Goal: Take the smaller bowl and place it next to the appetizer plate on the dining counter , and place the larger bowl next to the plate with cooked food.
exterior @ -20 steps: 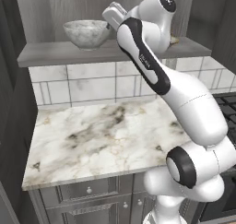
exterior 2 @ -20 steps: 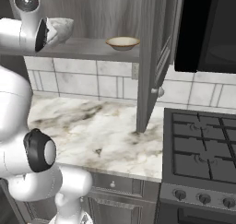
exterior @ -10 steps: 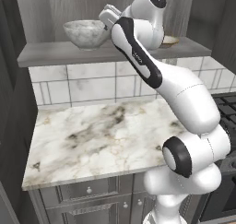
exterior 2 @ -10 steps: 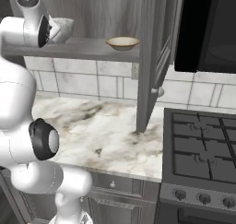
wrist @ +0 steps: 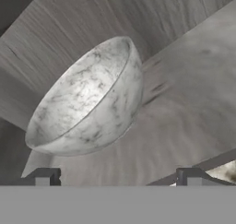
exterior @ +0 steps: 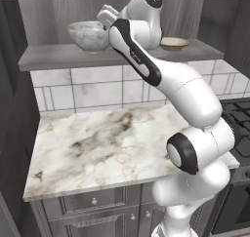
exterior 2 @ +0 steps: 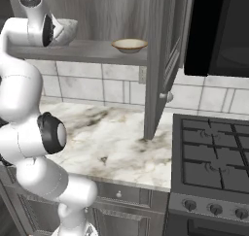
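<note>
Open shelf point(exterior: 58, 55) above the marble bench point(exterior: 112, 148), and the larger bowl point(exterior: 89, 35) sits near its left end, deep, white-grey marbled, upright. The smaller bowl point(exterior 2: 129, 45), tan and shallow, rests well apart to the right, near the hanging cabinet door point(exterior 2: 163, 60). The arm partly hides the big bowl from the right. Fingers point(wrist: 44, 177) spread wide, holding nothing, just short of the bowl.

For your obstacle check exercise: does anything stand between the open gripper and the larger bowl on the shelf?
Nothing visible does. In the hand view the gripper is open and looks straight at the larger bowl across bare shelf. The smaller bowl sits farther along the shelf, off to the side, apart from the approach.
</note>
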